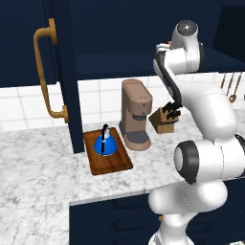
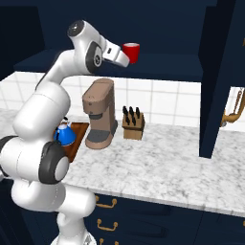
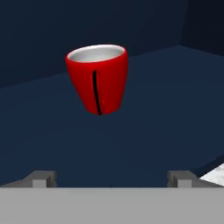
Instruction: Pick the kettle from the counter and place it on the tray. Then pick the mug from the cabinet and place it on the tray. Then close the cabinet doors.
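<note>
Kettle (image 1: 105,143): stands upright inside the tray (image 1: 120,165), so the first placement reads as done.
Tray: lies flat on the worktop (image 1: 38,167), just beside the coffee machine (image 1: 135,114), within easy reach for a second item.
Mug (image 3: 97,78): upright on the cabinet shelf (image 3: 144,131), rim up, well apart from the fingertips (image 3: 42,178); it is the next thing to fetch.
Gripper (image 3: 111,179): released, jaws spread wide and holding nothing, aimed level at the mug, apparently to straddle it.
Cabinet doors (image 1: 57,72): stand swung out, giving the arm access; closing comes last.
Contact: none seen, though the hand's own view is foreshortened.
</note>
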